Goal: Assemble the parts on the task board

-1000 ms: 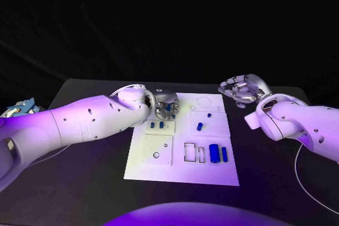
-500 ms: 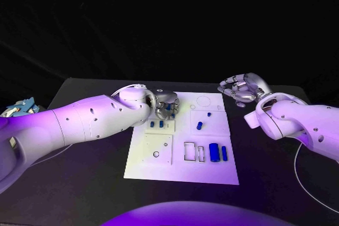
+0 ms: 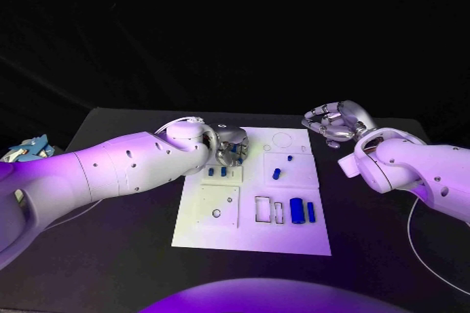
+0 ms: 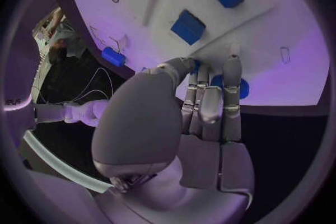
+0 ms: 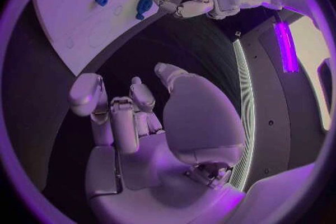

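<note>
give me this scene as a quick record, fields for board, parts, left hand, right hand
board: white task board flat in the middle of the black table
parts: small blue parts in the board's slots, more by the left hand
left hand: left hand over the board's far left area, fingertips at a round blue part; hold unclear
right hand: right hand raised off the board's far right corner, fingers curled, holding nothing

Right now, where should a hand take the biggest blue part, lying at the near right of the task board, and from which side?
Probably from above, pinching the long sides at mid-length: the biggest blue part lies flat, and a thinner blue piece lies close beside it.
</note>
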You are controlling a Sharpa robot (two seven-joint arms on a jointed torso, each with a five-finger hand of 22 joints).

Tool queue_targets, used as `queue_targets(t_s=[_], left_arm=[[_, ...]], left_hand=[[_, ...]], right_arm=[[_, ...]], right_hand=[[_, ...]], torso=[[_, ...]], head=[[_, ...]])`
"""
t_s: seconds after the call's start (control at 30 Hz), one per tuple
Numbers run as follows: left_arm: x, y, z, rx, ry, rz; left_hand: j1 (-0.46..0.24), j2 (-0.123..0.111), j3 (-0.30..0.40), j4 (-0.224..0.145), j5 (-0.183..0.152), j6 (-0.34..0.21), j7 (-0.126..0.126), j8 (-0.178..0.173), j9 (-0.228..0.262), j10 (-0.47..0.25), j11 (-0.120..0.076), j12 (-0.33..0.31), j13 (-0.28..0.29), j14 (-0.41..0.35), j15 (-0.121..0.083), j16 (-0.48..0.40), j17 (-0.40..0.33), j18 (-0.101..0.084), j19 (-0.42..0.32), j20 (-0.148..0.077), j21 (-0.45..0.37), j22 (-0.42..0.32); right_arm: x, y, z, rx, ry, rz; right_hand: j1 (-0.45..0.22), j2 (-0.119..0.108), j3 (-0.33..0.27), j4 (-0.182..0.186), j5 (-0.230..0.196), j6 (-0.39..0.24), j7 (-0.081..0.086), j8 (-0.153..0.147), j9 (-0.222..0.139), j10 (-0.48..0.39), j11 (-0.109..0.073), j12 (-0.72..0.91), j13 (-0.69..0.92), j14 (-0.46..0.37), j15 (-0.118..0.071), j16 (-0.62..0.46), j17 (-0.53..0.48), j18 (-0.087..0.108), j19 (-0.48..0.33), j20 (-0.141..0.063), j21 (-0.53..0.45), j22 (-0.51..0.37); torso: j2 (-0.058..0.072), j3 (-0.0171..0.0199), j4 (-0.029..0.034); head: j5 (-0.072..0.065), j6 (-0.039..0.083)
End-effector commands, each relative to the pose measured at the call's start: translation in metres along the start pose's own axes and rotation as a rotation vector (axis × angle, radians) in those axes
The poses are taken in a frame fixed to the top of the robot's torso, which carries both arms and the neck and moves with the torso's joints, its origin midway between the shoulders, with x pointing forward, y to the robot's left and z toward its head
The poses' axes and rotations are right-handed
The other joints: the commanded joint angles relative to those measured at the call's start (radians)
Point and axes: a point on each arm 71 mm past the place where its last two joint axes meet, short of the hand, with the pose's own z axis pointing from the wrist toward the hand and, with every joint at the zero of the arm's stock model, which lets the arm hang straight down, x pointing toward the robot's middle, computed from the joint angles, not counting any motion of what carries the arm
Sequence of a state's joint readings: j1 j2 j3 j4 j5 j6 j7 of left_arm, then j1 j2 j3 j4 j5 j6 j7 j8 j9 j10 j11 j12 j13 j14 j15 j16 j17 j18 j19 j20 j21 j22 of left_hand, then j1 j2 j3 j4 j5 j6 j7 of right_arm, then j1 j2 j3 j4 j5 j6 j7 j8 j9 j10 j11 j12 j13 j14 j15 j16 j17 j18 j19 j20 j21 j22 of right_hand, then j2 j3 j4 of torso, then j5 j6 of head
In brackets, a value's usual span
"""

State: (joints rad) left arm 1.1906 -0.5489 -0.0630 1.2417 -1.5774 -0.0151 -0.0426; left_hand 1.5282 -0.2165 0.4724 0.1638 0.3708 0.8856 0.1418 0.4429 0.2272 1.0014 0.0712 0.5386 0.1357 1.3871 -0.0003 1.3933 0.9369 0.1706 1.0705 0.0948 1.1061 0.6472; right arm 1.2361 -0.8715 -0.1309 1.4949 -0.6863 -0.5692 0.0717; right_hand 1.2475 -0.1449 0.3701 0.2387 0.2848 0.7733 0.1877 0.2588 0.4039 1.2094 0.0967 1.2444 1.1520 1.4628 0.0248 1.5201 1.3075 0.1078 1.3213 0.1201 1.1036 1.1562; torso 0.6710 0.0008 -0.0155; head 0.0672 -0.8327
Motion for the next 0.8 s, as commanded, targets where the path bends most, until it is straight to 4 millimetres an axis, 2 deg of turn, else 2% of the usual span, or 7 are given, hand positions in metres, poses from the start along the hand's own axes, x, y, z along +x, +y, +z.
queue_targets(t_s=[0.03,0.23,0.43,0.8], left_arm=[[0.001,-0.002,0.001,0.014,-0.004,-0.012],[0.000,-0.002,0.000,0.022,-0.031,-0.020],[-0.002,-0.002,-0.003,0.032,-0.067,-0.034],[-0.014,0.003,-0.019,0.037,-0.131,-0.080]], left_hand=[[-0.002,0.013,0.007,-0.009,-0.005,0.013,-0.002,0.001,0.002,0.010,-0.003,0.003,0.002,0.005,-0.003,0.004,0.002,0.002,0.007,-0.001,0.009,0.008],[-0.015,0.024,0.030,-0.028,-0.013,0.043,-0.005,-0.004,0.006,0.032,-0.004,-0.023,-0.006,0.011,-0.005,0.007,0.006,0.000,0.010,-0.004,0.025,0.025],[-0.024,0.021,0.047,-0.049,-0.015,0.052,-0.003,-0.020,0.006,0.053,-0.002,-0.055,-0.016,0.016,-0.004,0.010,0.009,-0.002,0.015,-0.003,0.038,0.040],[-0.048,0.012,0.048,-0.053,-0.015,0.060,-0.002,-0.030,0.006,0.065,0.001,-0.077,-0.022,0.016,-0.001,0.010,0.004,-0.002,0.013,-0.002,0.042,0.043]], right_arm=[[0.001,0.001,0.000,-0.012,0.007,-0.002],[0.001,0.001,0.000,-0.013,0.007,-0.002],[0.001,0.001,0.000,-0.013,0.006,-0.002],[0.001,-0.001,0.000,-0.010,0.006,-0.002]], right_hand=[[0.002,0.011,0.002,0.005,0.003,-0.004,-0.005,0.007,-0.001,-0.001,-0.001,0.000,0.001,0.076,-0.007,-0.004,0.135,0.007,-0.005,0.000,-0.004,0.000],[0.002,0.011,0.002,0.005,0.003,-0.004,-0.005,0.007,-0.001,-0.001,-0.001,0.000,0.001,0.076,-0.007,-0.004,0.135,0.007,-0.005,0.000,-0.004,0.000],[0.002,0.011,0.002,0.005,0.003,-0.004,-0.005,0.007,-0.001,-0.001,-0.001,0.000,0.001,0.076,-0.007,-0.004,0.135,0.007,-0.005,0.000,-0.004,0.000],[0.002,0.011,0.002,0.005,0.003,-0.004,-0.005,0.007,-0.001,-0.001,-0.001,0.000,0.001,0.076,-0.007,-0.004,0.135,0.007,-0.005,0.000,-0.004,0.000]], torso=[[0.000,-0.0001,0.0006],[-0.001,0.0000,-0.0001],[-0.001,-0.0007,-0.0005],[-0.002,-0.0009,0.0035]], head=[[0.001,0.000],[0.001,0.002],[0.001,0.007],[-0.002,0.016]])
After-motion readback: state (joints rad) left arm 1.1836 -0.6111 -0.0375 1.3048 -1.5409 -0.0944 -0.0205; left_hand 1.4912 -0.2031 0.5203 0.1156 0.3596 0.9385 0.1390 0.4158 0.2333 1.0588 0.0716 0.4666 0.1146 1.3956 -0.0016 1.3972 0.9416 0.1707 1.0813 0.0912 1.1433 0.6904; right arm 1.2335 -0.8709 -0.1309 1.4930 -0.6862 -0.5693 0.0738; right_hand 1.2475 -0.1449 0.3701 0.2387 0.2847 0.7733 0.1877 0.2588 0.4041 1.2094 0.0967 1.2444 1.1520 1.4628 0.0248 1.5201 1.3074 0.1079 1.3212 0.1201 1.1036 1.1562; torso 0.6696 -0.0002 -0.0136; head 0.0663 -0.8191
